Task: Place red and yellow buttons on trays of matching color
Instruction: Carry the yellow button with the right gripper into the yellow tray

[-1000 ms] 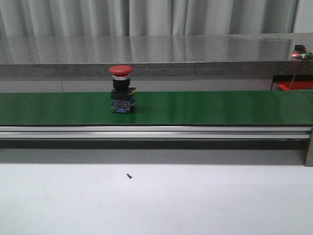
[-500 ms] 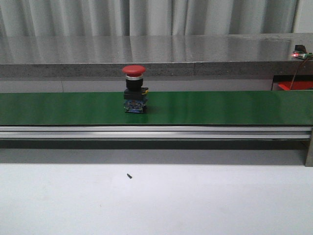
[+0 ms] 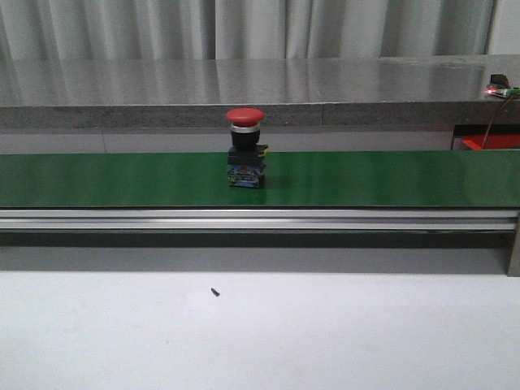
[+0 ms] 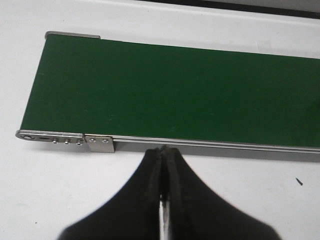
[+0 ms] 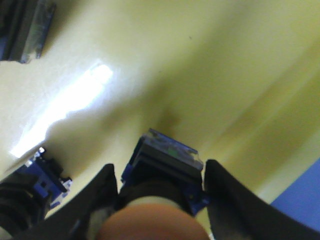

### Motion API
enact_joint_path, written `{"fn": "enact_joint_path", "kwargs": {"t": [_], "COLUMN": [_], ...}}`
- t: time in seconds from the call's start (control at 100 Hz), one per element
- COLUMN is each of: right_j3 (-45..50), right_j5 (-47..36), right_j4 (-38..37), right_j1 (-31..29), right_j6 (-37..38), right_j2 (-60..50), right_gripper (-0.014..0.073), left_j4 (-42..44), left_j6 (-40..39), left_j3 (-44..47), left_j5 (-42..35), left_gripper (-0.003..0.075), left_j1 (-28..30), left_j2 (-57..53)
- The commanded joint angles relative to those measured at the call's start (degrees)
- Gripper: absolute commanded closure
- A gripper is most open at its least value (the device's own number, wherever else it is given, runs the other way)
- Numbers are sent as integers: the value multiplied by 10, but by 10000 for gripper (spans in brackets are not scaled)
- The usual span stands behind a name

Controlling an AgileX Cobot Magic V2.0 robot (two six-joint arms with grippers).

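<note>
While the red button (image 3: 244, 149) stood upright mid-belt, the left claw (image 4: 163, 150), pressed together, hovered beside the belt's end; the right claw (image 5: 158, 186) gaped around a yellow button (image 5: 160, 175).

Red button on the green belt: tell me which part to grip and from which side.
Grip the black collar of the red button, just under its wide red cap, coming from the near side. It stands upright, and the cap overhangs, so it would resist slipping. The belt seems to carry it rightward; lead it.
</note>
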Motion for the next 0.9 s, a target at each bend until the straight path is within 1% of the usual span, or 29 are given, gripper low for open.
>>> {"fn": "enact_joint_path", "kwargs": {"t": [0.0,0.13,0.2,0.27,0.32,0.38,0.44,0.63,0.89], "right_j3": [-13,-13,-13,-13,-13,-13,-13,-13,-13], "right_j5": [-10,-11,-13,-15,-15,-15,-15,-8,2], "right_j4": [-3,-3,-3,-3,-3,-3,-3,-2,-2], "right_j1": [-3,-3,-3,-3,-3,-3,-3,-3,-3], "right_j6": [2,2,2,1,1,1,1,1,1], "right_j2": [-9,4,7,7,7,6,6,-7,-66], "right_gripper": [389,381,344,260,175,100,66,67,72], "left_j4": [-7,-7,-7,-7,-7,-7,-7,-7,-7], "left_j6": [-3,-3,-3,-3,-3,-3,-3,-3,-3], "left_j3": [-16,-16,-16,-16,-16,-16,-16,-16,-16], "left_j5": [-32,-32,-32,-32,-32,-32,-32,-32,-32], "left_gripper": [740,740,740,740,740,740,740,740,740], "left_j1": [-4,-4,-4,-4,-4,-4,-4,-4,-4], "left_j2": [-8,-8,-8,-8,-8,-8,-8,-8,-8]}}
